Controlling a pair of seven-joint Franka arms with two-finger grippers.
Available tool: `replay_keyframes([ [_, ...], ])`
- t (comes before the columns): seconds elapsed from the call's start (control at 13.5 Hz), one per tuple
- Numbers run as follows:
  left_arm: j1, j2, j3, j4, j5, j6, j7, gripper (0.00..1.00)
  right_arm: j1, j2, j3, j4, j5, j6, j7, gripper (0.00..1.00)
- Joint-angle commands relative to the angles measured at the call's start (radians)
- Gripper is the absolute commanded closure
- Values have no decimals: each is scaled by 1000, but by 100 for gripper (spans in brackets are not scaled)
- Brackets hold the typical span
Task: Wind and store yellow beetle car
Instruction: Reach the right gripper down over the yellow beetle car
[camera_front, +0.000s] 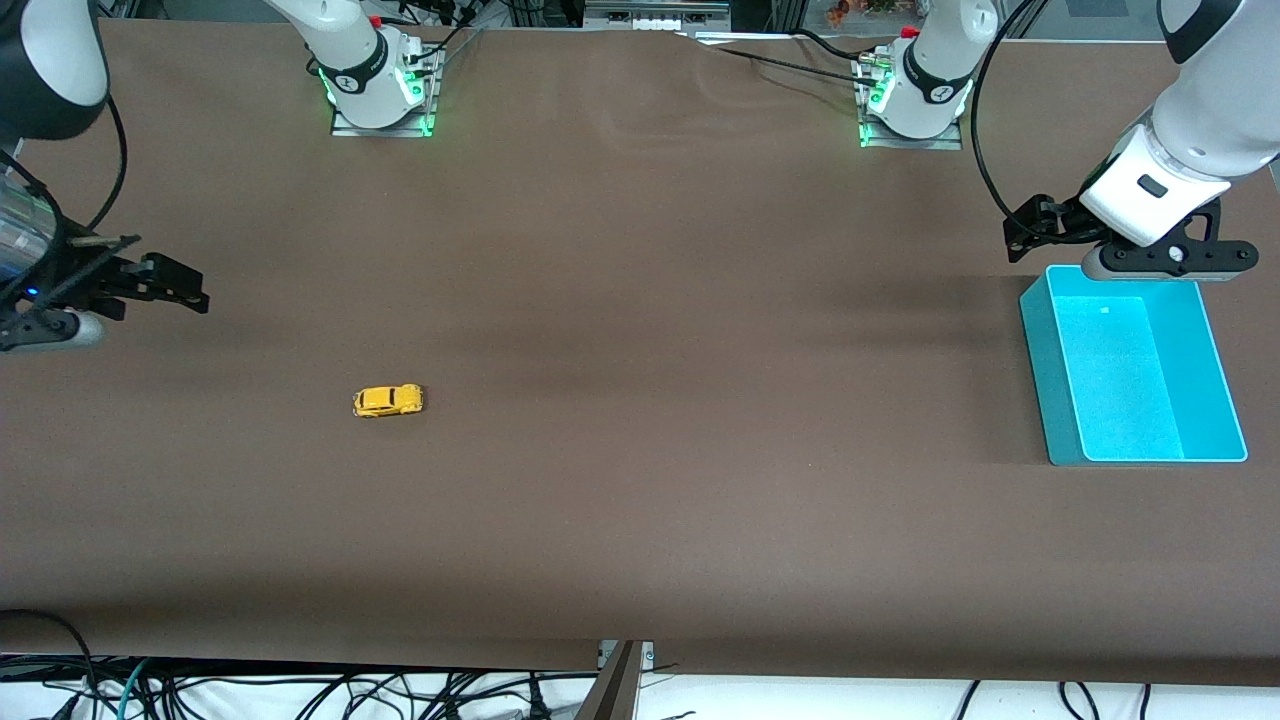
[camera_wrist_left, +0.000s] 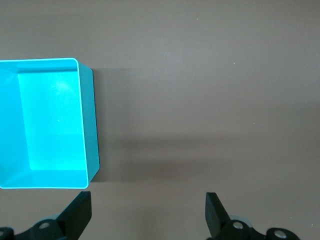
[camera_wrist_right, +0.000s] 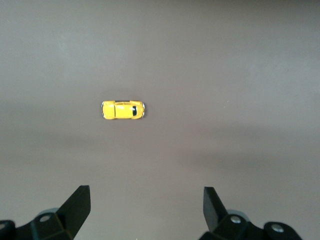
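Yellow beetle car sits alone on the table; left end effector and right end effector hover released.

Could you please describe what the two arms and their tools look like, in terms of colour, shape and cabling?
Both arms have glossy white rounded shells with black joint sections, on metal base plates lit green. Black cables loop along them. The left tool and the right tool are black, each with two flat, wedge-shaped fingers on a black crossbar with silver screws; the left wrist housing is white with a dark oval mark.
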Motion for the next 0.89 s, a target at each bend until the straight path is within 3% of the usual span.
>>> replay_keyframes([
  [0.0,-1,13,-1,34,-15,-27,-10,0,-2,11,7,-8,-14,-21,3,0],
  [0.15,-1,13,-1,34,-15,-27,-10,0,1,29,8,-15,-20,-42,-80,0],
  [0.3,1,13,-1,34,-15,-27,-9,0,20,69,13,-15,-77,-15,-302,0],
  [0.52,1,13,-1,34,-15,-27,-9,0,61,124,13,-21,-89,31,-502,0],
  [0.82,1,13,-1,34,-15,-27,-9,0,67,164,18,-106,-80,203,-862,0],
])
